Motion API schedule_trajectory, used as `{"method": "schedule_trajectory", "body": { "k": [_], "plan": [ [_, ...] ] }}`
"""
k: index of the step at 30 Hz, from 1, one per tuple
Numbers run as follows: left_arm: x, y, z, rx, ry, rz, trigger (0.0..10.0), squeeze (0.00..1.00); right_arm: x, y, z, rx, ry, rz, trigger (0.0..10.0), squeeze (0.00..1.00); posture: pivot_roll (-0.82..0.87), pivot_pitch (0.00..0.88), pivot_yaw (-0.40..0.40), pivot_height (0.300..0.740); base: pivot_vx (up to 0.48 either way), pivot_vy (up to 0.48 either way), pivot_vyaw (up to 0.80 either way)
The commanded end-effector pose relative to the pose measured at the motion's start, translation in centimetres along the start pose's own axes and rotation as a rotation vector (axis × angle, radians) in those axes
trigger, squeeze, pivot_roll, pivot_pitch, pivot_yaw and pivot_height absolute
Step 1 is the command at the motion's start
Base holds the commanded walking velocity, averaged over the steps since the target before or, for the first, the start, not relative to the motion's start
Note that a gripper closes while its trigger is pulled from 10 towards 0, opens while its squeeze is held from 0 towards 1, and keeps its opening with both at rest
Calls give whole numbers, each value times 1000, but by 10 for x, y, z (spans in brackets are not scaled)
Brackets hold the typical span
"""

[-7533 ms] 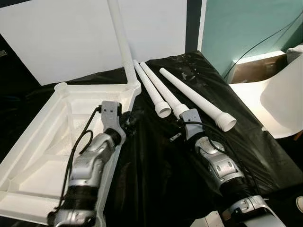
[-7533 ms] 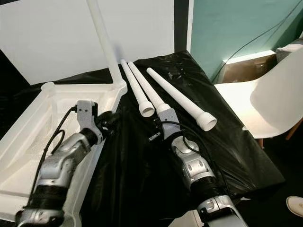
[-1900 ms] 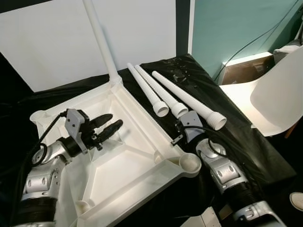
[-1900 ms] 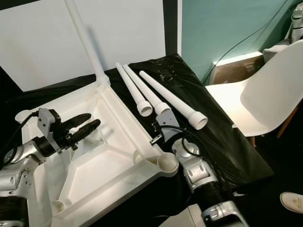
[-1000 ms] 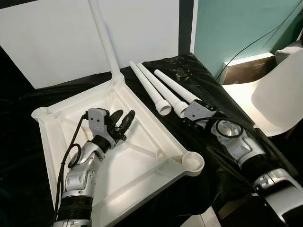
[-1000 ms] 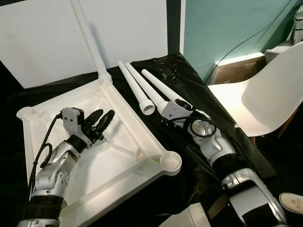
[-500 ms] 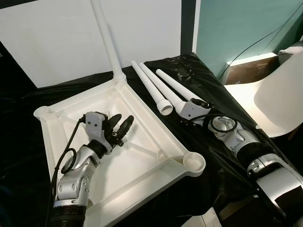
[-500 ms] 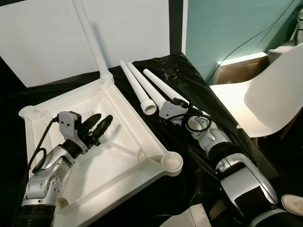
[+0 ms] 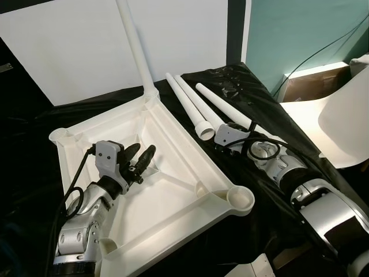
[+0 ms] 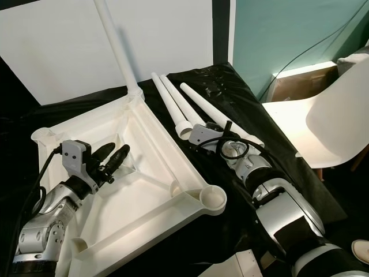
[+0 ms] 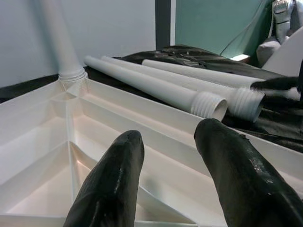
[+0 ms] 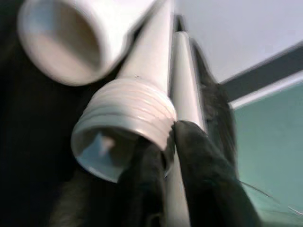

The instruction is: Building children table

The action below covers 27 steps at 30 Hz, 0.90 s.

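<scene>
Three loose legs (image 9: pixel 197 106) (one fitted); left claw (image 9: pixel 142 156) parted, right claw (image 12: pixel 163 156) pinching one's threaded end

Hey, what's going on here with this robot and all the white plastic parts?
It is assembling a small table. The upturned white tabletop lies on black sheeting with one leg already screwed into a corner. The left tool hovers open over the tabletop, while the right tool pinches the threaded end of a loose leg.

Open room inside the tabletop (image 9: pixel 173 199); 3 loose legs (image 9: pixel 190 107) crowd its right side.
</scene>
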<state>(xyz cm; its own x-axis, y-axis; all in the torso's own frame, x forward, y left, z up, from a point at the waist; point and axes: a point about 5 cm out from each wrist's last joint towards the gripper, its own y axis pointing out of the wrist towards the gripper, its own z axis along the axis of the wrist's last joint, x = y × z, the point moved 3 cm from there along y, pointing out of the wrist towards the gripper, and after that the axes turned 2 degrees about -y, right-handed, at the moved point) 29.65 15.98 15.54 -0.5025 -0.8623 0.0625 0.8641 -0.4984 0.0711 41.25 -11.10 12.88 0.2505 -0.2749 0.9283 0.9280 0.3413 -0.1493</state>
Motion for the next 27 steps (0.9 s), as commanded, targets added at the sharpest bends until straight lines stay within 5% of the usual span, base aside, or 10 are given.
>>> {"method": "schedule_trajectory", "body": {
  "k": [1,12,19,27],
  "plan": [
    [-4,-4,-1,-21,10,33,10000,0,-6,2,4,3,-19,27,0,0,109,9,152,740,0,0,0],
    [-2,2,-2,-26,8,13,10000,0,3,-1,1,-23,-10,-170,0,0,79,0,162,740,0,0,0],
    [4,17,-7,-13,-52,-13,10000,0,24,-18,16,79,-196,-555,0,0,3,0,150,740,0,0,0],
    [8,29,-10,-2,-106,-38,10000,0,21,-38,35,222,-281,-696,0,0,-53,0,147,740,0,0,0]
  ]
}}
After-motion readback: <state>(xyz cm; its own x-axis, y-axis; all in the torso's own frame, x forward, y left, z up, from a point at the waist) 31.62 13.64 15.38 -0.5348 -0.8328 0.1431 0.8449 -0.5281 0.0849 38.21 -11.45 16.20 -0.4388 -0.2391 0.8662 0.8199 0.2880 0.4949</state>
